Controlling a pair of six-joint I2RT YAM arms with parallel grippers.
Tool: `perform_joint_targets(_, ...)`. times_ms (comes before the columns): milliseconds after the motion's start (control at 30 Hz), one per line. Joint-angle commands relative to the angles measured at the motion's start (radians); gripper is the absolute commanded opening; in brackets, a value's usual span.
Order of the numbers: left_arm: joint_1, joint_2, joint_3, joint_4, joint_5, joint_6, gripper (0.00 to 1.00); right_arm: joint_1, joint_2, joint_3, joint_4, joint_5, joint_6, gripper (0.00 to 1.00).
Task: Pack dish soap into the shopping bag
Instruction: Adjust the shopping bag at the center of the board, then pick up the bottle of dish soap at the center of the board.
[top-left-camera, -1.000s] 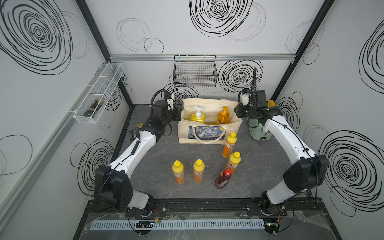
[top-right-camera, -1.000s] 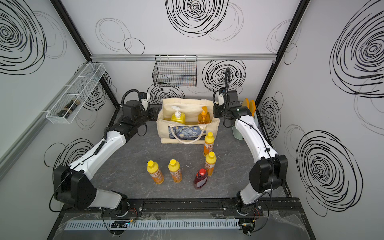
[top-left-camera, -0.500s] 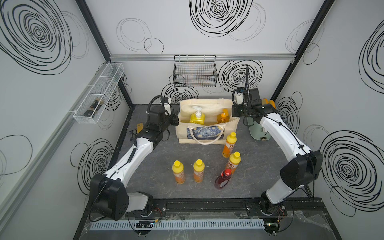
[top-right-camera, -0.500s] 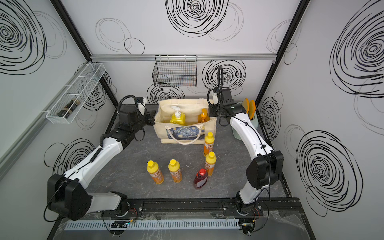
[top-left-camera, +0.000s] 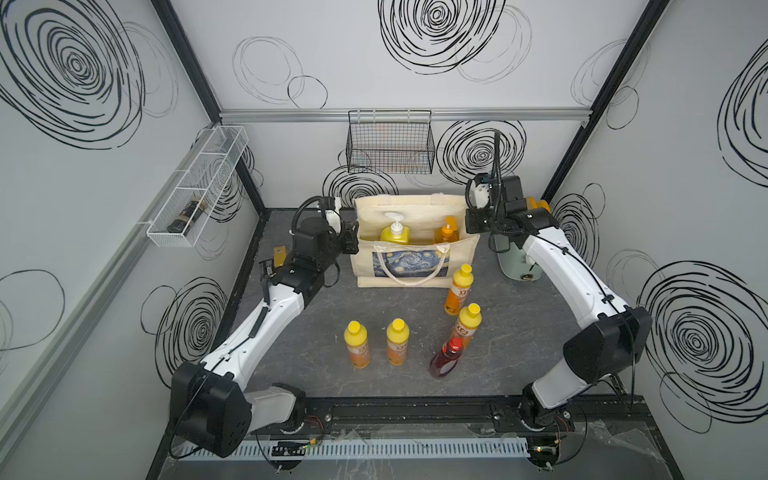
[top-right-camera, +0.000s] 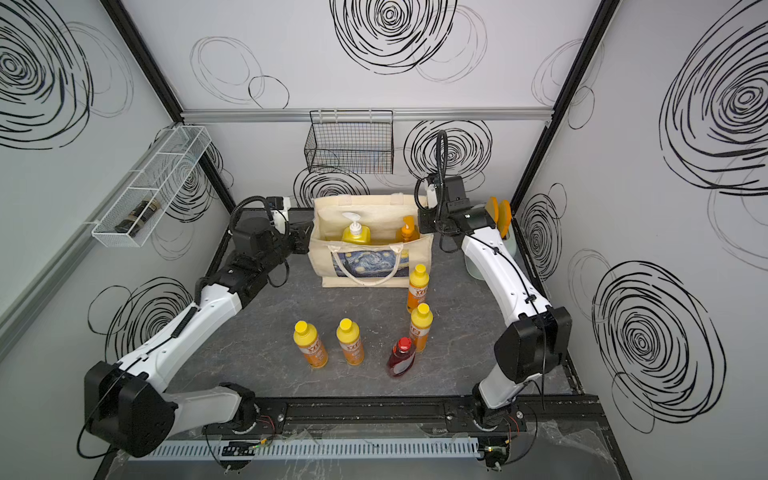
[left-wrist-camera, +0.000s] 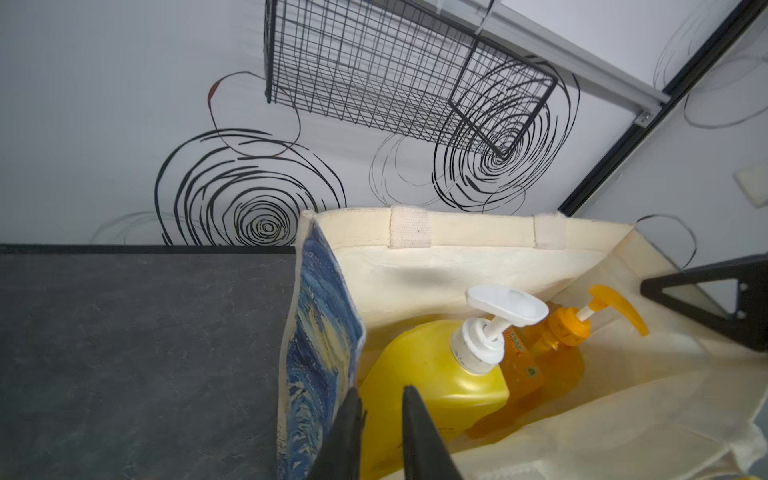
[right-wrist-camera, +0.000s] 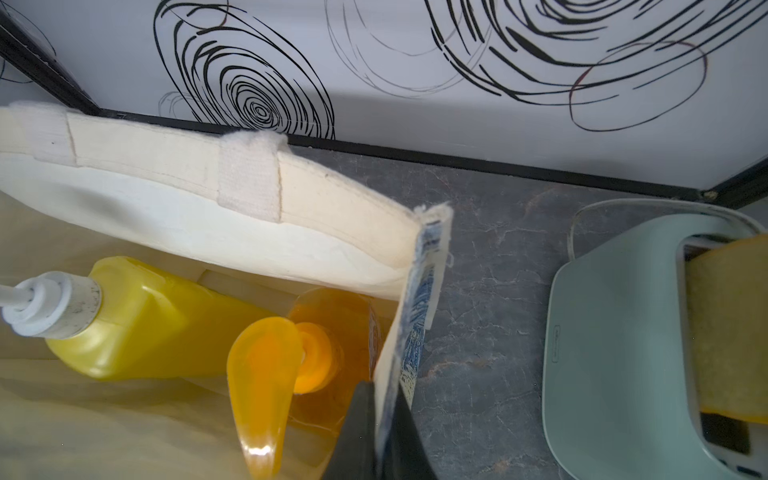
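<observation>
1. Both top views, closest first: the dark-red bottle and 4 orange bottles stand upright on the table in front of the bag, so 5 of 7 soaps aren't packed yet.
2. Behind them the shopping bag stands open, with the yellow pump bottle and amber pump bottle upright inside.
3. Right wrist view: the right gripper has its jaws nearly closed, with the bag's side wall pinched between them. My guess is that's to keep the mouth spread and stop the bag sliding.
4. Left wrist view: the left gripper is partly open and gripping nothing. It sits just beside the opposite side wall, on the inner side as far as I can tell. It's probably lining up a matching pinch.
5. Farthest back, the black wire basket hangs on the wall, not involved.
</observation>
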Motion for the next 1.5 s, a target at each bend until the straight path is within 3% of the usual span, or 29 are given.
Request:
perform_joint_targets(0, -0.020, 0.018, -0.020, 0.002, -0.029, 0.006, 0.49, -0.014, -0.077, -0.022, 0.065, 0.021, -0.012, 0.25)
perform_joint_targets(100, -0.041, 0.008, -0.020, -0.024, -0.073, 0.016, 0.63, -0.013, -0.099, -0.031, 0.053, 0.018, -0.012, 0.37)
perform_joint_targets(267, -0.053, -0.041, -0.052, -0.012, -0.073, -0.002, 0.73, -0.001, -0.144, -0.034, 0.016, 0.003, -0.005, 0.47)
perform_joint_targets(433, -0.063, -0.096, -0.169, 0.080, -0.058, -0.034, 0.74, 0.063, -0.180, 0.018, -0.084, -0.005, -0.015, 0.50)
perform_joint_targets(567, -0.065, -0.097, -0.163, 0.071, -0.056, -0.019, 0.74, 0.157, -0.254, 0.033, -0.172, 0.031, -0.007, 0.54)
perform_joint_targets(867, -0.064, -0.107, -0.161, 0.059, -0.009, -0.008, 0.75, 0.333, -0.418, -0.105, -0.333, 0.158, 0.093, 0.61)
perform_joint_targets(1167, -0.068, -0.100, -0.165, 0.071, 0.026, -0.012, 0.75, 0.383, -0.476, -0.220, -0.395, 0.195, 0.142, 0.64)
perform_joint_targets(1467, -0.067, -0.106, -0.168, 0.069, 0.026, -0.007, 0.74, 0.369, -0.420, -0.304, -0.294, 0.239, 0.159, 0.67)
